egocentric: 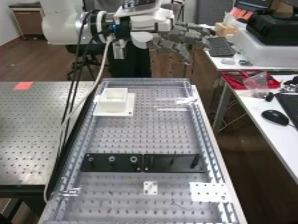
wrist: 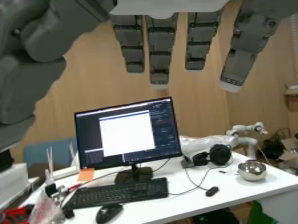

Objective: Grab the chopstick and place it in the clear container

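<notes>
Chopstick (egocentric: 169, 106) lies well apart from the raised, bent-fingered hand (egocentric: 174, 41).

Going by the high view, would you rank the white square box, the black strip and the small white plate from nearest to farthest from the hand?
From the hand:
1. White square box, bench's far end.
2. Black strip, across the middle.
3. Small white plate, toward the near end.

No legible txt, labels or brands, no readable nos. or signs
</notes>
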You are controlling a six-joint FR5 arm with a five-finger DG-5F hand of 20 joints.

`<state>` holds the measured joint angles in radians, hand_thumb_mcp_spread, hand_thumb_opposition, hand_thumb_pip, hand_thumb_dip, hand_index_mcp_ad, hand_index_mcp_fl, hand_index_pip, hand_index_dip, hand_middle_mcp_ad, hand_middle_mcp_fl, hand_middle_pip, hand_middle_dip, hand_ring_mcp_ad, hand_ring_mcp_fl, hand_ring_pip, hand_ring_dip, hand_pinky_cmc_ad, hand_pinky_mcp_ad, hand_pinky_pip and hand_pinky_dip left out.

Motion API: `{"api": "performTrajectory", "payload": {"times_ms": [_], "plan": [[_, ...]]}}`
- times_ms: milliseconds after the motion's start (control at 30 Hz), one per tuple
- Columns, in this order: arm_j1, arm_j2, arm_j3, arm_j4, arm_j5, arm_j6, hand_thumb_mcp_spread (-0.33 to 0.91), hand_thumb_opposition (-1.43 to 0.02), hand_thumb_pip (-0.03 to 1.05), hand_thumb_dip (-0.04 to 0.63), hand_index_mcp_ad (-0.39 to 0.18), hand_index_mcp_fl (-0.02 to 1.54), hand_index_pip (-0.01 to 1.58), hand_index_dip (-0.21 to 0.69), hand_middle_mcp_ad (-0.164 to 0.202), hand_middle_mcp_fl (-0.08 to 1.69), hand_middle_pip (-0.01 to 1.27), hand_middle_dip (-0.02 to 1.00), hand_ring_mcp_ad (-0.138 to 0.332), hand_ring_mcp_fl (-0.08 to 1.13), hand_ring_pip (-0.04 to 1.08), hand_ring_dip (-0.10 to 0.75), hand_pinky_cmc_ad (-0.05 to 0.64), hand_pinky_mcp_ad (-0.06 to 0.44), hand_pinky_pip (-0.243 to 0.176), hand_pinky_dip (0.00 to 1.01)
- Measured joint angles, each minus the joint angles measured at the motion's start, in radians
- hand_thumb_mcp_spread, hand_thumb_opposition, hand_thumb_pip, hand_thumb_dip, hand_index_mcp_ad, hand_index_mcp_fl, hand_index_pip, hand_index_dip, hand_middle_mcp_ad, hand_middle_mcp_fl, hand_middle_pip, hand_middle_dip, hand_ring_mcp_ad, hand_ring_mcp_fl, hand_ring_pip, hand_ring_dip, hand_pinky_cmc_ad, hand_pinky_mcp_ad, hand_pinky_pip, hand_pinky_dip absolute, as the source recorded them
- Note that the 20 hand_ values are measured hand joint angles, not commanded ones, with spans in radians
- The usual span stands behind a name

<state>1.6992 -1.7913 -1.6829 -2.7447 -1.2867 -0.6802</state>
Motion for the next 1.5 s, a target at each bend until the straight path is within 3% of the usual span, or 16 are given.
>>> {"api": "performTrajectory", "payload": {"times_ms": [133,267,400,467,600,833,967,1033,1133,1200,1500], "plan": [[-0.025,-0.009,0.027,-0.041,-0.037,-0.020,0.10,-0.65,0.36,0.007,-0.010,0.08,0.08,0.298,0.075,0.07,0.13,0.38,0.178,0.02,0.10,0.232,0.398,0.344,-0.106,0.58],[-0.031,-0.022,0.038,-0.016,-0.069,-0.046,0.06,-0.65,0.38,-0.007,-0.045,0.07,0.07,0.300,0.066,0.08,0.12,0.35,0.187,0.02,0.10,0.199,0.394,0.346,-0.110,0.50],[-0.032,-0.036,0.058,0.006,-0.054,-0.069,0.03,-0.68,0.40,-0.017,-0.035,0.05,0.07,0.297,0.089,0.07,0.13,0.32,0.188,0.02,0.10,0.166,0.414,0.346,-0.110,0.41],[-0.032,-0.046,0.071,0.036,-0.046,-0.081,0.01,-0.69,0.47,-0.017,-0.045,0.05,0.08,0.300,0.082,0.07,0.14,0.33,0.188,0.02,0.10,0.166,0.415,0.346,-0.110,0.39],[-0.029,-0.067,0.088,0.053,-0.013,-0.092,-0.03,-0.75,0.53,-0.019,-0.045,0.05,0.07,0.220,0.087,0.08,0.14,0.32,0.190,0.02,0.11,0.164,0.431,0.363,-0.110,0.32],[-0.021,-0.102,0.121,0.018,0.096,-0.090,-0.08,-0.80,0.63,-0.016,-0.035,0.05,0.07,0.124,0.093,0.07,0.14,0.31,0.194,0.02,0.11,0.166,0.431,0.361,-0.106,0.29],[-0.017,-0.128,0.163,-0.019,0.123,-0.077,-0.10,-0.81,0.65,-0.028,-0.045,0.06,0.09,0.112,0.086,0.07,0.15,0.31,0.190,0.02,0.10,0.164,0.431,0.361,-0.106,0.28],[-0.017,-0.139,0.185,-0.032,0.138,-0.073,-0.10,-0.82,0.65,-0.024,-0.035,0.06,0.09,0.096,0.099,0.07,0.15,0.31,0.190,0.02,0.10,0.164,0.431,0.361,-0.106,0.28],[-0.019,-0.160,0.226,-0.054,0.135,-0.069,-0.11,-0.82,0.66,-0.031,-0.035,0.06,0.08,0.063,0.099,0.07,0.15,0.30,0.192,0.02,0.11,0.155,0.431,0.360,-0.106,0.28],[-0.022,-0.171,0.247,-0.065,0.132,-0.070,-0.11,-0.82,0.73,-0.024,-0.035,0.06,0.09,0.065,0.099,0.07,0.15,0.30,0.192,0.02,0.11,0.154,0.431,0.360,-0.106,0.28],[-0.036,-0.194,0.287,-0.078,0.113,-0.088,-0.13,-0.83,0.73,-0.031,-0.035,0.06,0.09,0.040,0.101,0.07,0.15,0.30,0.192,0.02,0.10,0.154,0.431,0.363,-0.106,0.28]]}}
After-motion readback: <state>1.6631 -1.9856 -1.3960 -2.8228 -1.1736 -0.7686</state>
